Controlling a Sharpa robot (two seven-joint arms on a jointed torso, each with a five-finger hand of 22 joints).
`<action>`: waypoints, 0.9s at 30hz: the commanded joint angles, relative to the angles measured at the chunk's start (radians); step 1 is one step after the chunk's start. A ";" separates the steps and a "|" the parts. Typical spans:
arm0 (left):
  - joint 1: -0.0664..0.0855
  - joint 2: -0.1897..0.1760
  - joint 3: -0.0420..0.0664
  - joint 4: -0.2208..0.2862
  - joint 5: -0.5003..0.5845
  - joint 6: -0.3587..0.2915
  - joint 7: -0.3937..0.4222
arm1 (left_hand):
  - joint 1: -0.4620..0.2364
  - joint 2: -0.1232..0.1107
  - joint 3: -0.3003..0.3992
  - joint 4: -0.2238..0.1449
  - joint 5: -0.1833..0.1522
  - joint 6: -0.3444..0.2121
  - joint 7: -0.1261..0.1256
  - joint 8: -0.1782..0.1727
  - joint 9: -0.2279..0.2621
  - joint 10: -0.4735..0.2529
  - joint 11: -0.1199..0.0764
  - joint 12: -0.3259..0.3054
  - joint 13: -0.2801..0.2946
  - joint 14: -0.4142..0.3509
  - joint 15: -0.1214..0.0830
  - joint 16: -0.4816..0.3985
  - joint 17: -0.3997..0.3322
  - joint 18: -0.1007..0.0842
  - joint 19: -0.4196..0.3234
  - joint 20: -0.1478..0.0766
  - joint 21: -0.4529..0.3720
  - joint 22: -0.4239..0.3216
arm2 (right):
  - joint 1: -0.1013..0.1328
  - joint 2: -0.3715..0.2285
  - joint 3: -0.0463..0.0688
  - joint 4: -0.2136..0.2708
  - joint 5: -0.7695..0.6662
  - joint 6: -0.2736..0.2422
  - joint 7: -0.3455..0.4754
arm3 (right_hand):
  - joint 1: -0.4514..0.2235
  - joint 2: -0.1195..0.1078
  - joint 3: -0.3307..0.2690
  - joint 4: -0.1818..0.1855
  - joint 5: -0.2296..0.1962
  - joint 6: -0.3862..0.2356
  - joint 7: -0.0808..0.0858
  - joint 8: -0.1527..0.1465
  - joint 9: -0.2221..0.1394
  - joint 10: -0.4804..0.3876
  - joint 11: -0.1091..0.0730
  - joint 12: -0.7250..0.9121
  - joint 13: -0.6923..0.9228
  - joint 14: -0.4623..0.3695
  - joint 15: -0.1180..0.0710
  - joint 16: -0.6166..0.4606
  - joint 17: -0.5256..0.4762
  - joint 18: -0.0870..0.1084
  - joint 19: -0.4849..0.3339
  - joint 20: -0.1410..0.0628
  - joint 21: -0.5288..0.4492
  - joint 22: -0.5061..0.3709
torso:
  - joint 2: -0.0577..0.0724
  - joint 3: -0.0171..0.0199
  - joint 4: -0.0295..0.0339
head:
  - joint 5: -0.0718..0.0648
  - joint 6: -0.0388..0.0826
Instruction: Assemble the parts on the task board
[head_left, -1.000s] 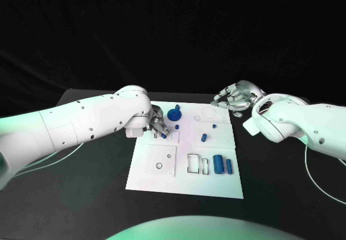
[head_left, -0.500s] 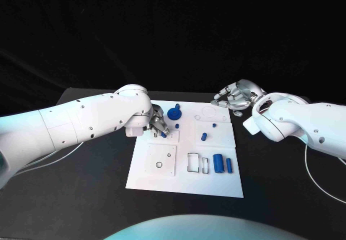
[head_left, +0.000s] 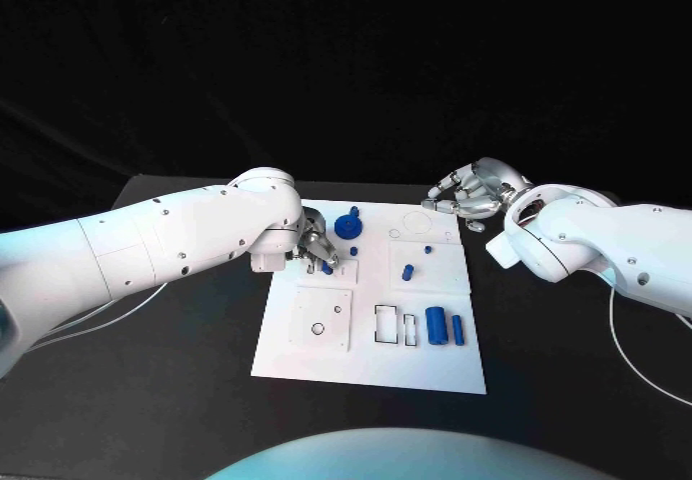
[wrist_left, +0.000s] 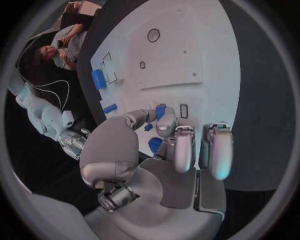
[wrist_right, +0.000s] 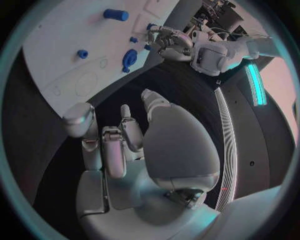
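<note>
The white task board (head_left: 368, 365) lies in the middle of the table. My left hand (head_left: 315, 248) hangs over its far left part and pinches a small blue part (wrist_left: 161, 111) between the thumb and a finger, just above the board. A blue gear-shaped knob (head_left: 348, 229) stands right beside that hand. Small blue pegs (head_left: 408, 272) sit mid-board. Two blue cylinders (head_left: 436, 328) lie at the near right beside a rectangular slot (head_left: 387, 325). My right hand (head_left: 469, 195) hovers off the board's far right corner, fingers loosely bent with nothing in them.
Black table (head_left: 173, 330) surrounds the board on every side. A round outline (head_left: 415, 228) and a small ring (head_left: 317, 328) mark the board. In the right wrist view the knob (wrist_right: 130, 57) and a cylinder (wrist_right: 115, 14) show beyond my fingers.
The right hand has not moved. The left hand stays in place with the small blue part in its pinch.
</note>
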 joint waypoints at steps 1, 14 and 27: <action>0.000 0.004 0.000 -0.001 0.003 0.010 0.000 | -0.015 -0.001 0.000 -0.004 -0.016 0.030 -0.026 -0.005 -0.003 0.000 -0.005 -0.004 0.001 0.107 -0.008 0.003 0.262 -0.018 0.074 -0.005 -0.001 0.226 | -0.001 0.000 0.000 0.001 -0.003 0.008 0.003 | -0.008 0.000 0.004 -0.001 0.003 -0.008 -0.003 0.007 0.001 -0.002 0.001 -0.006 0.000 0.089 -0.005 -0.006 0.203 0.017 -0.005 -0.002 -0.006 -0.001 | 0.000 -0.0001 -0.0009 | 0.000 -0.001; 0.000 0.005 0.000 -0.004 0.006 0.017 -0.004 | -0.051 -0.011 -0.043 0.044 -0.056 0.043 -0.025 -0.013 -0.015 0.001 -0.004 -0.001 0.004 0.107 -0.008 0.003 0.262 -0.018 0.074 -0.005 -0.001 0.226 | -0.001 -0.001 0.000 0.001 -0.001 0.003 0.009 | -0.021 0.001 0.002 -0.001 -0.013 -0.011 -0.003 0.008 0.005 -0.002 0.001 -0.006 -0.001 0.089 -0.005 -0.006 0.204 0.017 -0.004 -0.002 -0.007 -0.001 | -0.001 0.0003 0.0006 | -0.003 -0.006; 0.000 0.005 0.000 -0.007 0.007 0.032 -0.007 | -0.057 -0.014 -0.066 0.061 -0.086 0.047 -0.025 -0.015 -0.019 0.000 -0.004 0.000 0.004 0.107 -0.008 0.002 0.261 -0.018 0.074 -0.005 -0.001 0.226 | -0.001 -0.002 0.000 0.000 0.000 0.000 0.013 | -0.029 0.001 -0.001 0.000 -0.022 -0.012 -0.003 0.010 0.007 -0.001 0.000 -0.006 -0.001 0.089 -0.005 -0.007 0.203 0.017 -0.003 -0.003 -0.010 -0.002 | -0.001 0.0002 0.0005 | -0.003 -0.008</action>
